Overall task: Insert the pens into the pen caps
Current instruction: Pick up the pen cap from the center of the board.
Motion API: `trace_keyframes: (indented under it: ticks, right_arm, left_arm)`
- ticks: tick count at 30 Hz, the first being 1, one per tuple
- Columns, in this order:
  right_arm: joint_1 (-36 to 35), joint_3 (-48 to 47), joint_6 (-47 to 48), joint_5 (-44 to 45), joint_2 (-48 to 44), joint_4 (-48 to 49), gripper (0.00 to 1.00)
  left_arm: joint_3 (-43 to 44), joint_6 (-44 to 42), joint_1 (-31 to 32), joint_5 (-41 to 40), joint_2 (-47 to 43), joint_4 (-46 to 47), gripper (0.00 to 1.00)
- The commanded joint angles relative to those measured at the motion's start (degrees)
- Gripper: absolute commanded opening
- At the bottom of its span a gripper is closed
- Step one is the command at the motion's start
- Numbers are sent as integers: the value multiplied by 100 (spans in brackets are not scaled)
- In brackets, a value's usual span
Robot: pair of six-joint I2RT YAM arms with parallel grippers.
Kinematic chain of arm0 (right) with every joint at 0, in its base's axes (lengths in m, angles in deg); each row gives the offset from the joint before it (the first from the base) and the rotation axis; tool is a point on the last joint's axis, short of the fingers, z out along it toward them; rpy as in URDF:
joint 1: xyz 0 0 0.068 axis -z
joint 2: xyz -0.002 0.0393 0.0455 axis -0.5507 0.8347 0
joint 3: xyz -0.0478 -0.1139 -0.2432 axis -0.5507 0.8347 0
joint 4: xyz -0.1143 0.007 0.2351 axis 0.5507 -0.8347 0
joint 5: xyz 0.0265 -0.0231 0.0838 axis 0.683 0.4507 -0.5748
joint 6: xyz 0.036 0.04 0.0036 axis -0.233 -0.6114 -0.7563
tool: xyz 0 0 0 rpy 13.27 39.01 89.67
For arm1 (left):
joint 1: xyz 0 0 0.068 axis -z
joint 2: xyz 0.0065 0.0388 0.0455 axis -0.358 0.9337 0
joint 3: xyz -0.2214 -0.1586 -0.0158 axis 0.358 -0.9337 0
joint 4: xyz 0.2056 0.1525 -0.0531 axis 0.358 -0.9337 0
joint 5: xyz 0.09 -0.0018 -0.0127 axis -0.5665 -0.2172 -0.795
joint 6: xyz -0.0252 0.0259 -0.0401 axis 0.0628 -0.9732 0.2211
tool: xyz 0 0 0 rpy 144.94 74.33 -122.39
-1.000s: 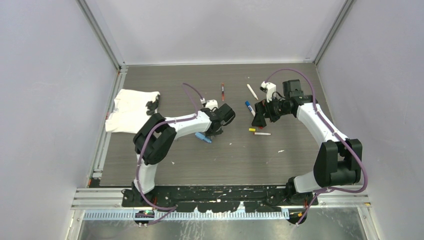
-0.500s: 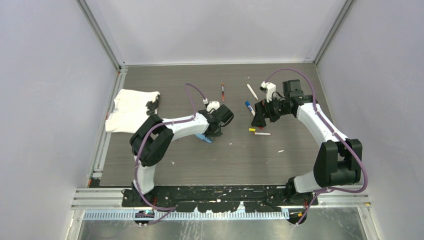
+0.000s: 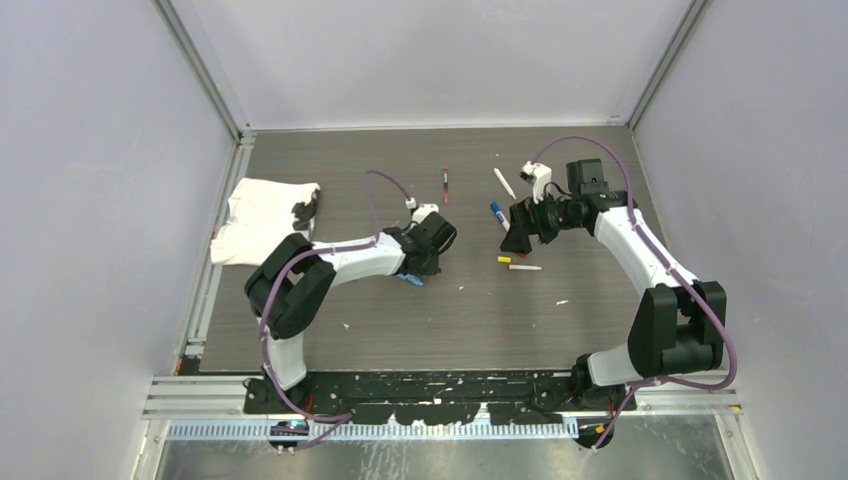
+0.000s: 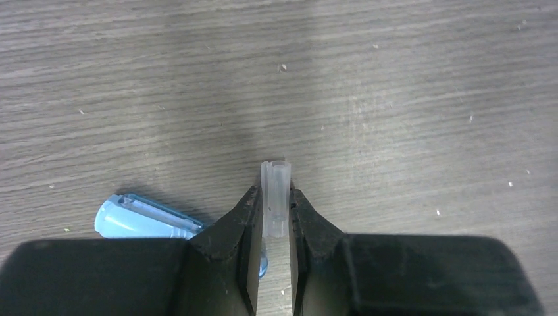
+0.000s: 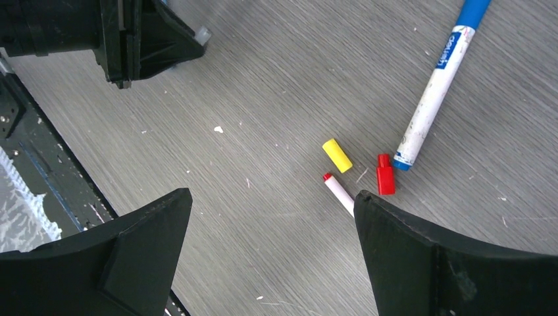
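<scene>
My left gripper is shut on a short translucent pen cap, whose open end sticks out past the fingertips just above the table. In the top view this gripper is at mid-table. My right gripper hangs open over bare table with nothing between its fingers. Just beyond its right finger lie a yellow cap, a red cap, a red-tipped white pen and a blue pen. Two more pens lie further back.
A chunky light-blue oblong piece lies on the table right beside my left finger. A white cloth with dark bits on it sits at the left edge. The wood-grain table is walled on three sides.
The left jaws have closed in on the translucent cap. The left arm's elbow has swung a little to the left. The right arm has stayed put, open.
</scene>
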Motion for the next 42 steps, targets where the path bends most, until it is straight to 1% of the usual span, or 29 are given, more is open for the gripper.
trace_keyframes:
  ticks: [1, 4, 10, 14, 16, 17, 18, 19, 21, 23, 24, 26, 28, 33, 38, 42]
  right_arm:
    - [-62, 39, -141, -415, -316, 350, 100]
    - [-91, 158, -299, -580, -369, 545, 100]
    - [-183, 406, -943, -1060, -365, 1129, 100]
    - [-336, 518, -1291, -1295, -301, 1452, 100]
    - [-411, 598, -1545, -1463, -236, 1638, 100]
    - [-437, 667, -1682, -1560, -211, 1813, 100]
    - [-449, 769, -1952, -1665, -186, 2128, 100]
    - [-466, 927, -2557, -1785, -172, 2567, 100]
    - [-485, 1347, -3722, -1905, -124, 3818, 100]
    - [-524, 1673, -4627, -1864, -26, 5027, 100]
    - [-557, 1750, -4877, -1774, 63, 5213, 99]
    - [-646, 1745, -5042, -1597, 180, 5182, 97]
    - [-754, 1666, -5190, -1364, 366, 5006, 94]
    - [-1076, 1426, -5650, -1075, 688, 4722, 75]
    - [-1210, 1329, -6031, -972, 882, 4737, 71]
    - [-1219, 1324, -6133, -865, 937, 4777, 67]
  left_arm:
    - [-583, -207, -37, 549, -550, 980, 18]
    - [-979, -174, -41, 739, -1022, 1645, 17]
    - [-1982, -177, -87, 1158, -1868, 3062, 16]
    - [-2547, 115, -292, 1682, -2096, 3888, 16]
    - [-2871, 361, -415, 2043, -2184, 4599, 16]
    - [-3020, 485, -469, 2182, -2205, 4801, 16]
    - [-3150, 595, -517, 2291, -2207, 5185, 16]
    - [-3246, 693, -557, 2394, -2205, 5427, 16]
    - [-3362, 802, -593, 2532, -2169, 5808, 16]
    - [-3438, 806, -595, 2599, -2144, 6022, 15]
    - [-3468, 785, -595, 2605, -2141, 6115, 15]
    - [-3518, 721, -595, 2607, -2141, 6268, 15]
    - [-3535, 614, -587, 2596, -2158, 6314, 15]
    - [-3491, 314, -511, 2477, -2145, 6249, 14]
    - [-3309, 119, -359, 2392, -2095, 6034, 14]
    - [-3171, 49, -276, 2389, -2001, 5986, 14]
